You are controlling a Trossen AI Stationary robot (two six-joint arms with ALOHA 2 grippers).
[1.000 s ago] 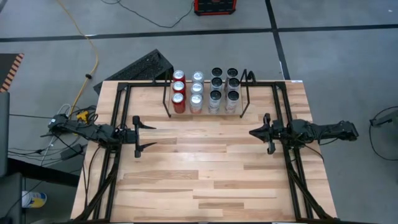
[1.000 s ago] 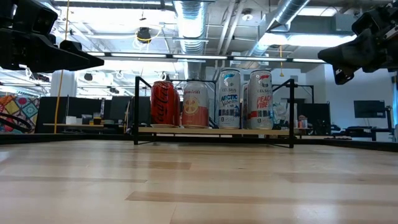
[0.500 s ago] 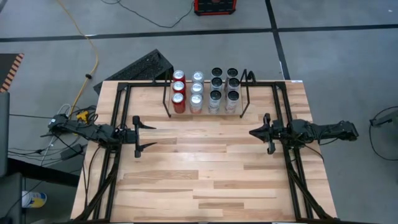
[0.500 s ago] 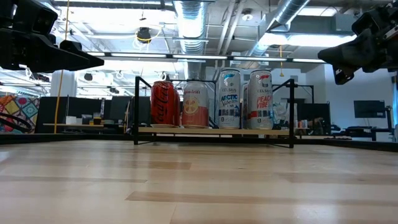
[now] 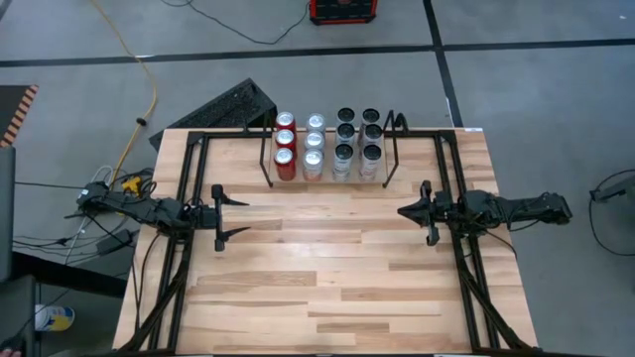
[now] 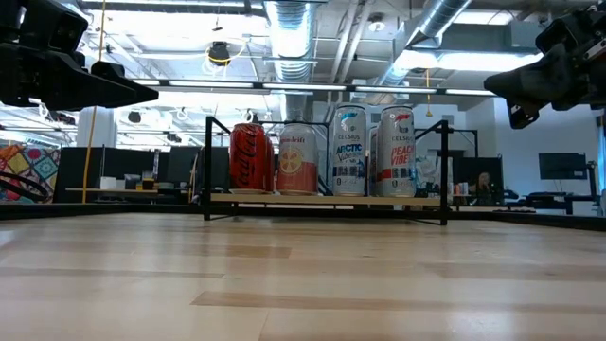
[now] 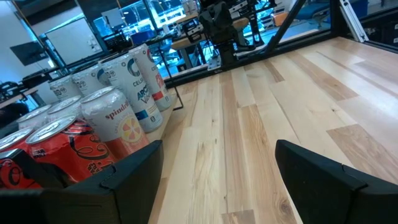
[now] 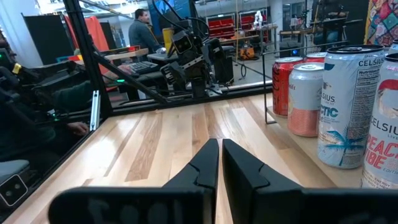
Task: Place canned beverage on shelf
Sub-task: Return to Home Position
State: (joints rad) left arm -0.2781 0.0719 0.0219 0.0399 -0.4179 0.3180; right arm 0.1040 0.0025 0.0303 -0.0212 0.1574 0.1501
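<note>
Pale butcher-block planking is making up the desk (image 5: 327, 268), with an open workshop showing behind it in the low view. Along the far edge the shelf (image 5: 269, 159) is carrying four files of canned beverages, all upright and packed side by side between its looped end brackets; no can is lying loose on the desk. Labels are reading clearly on the front rank: a red Coca-Cola can (image 6: 250, 158), a pink-and-white can (image 6: 297, 159) marked "spindrift", a Celsius can (image 6: 348, 152) marked "ARCTIC VIBE" and a second Celsius can (image 6: 396, 152) marked "PEACH VIBE". The left end effector (image 5: 226, 211) is hovering released, fingers spread wide, over the desk's left side, well apart from the shelf. The right end effector (image 5: 403, 210) is hovering clenched on nothing over the right side, likewise clear. Stocking is looking complete, with both arms already drawn back and at rest. Risk is appearing low: a careless swing toward the end brackets could jolt the wire shelf, and the tall slim Celsius cans would likely be tipping first, knocking their neighbours out of line.
</note>
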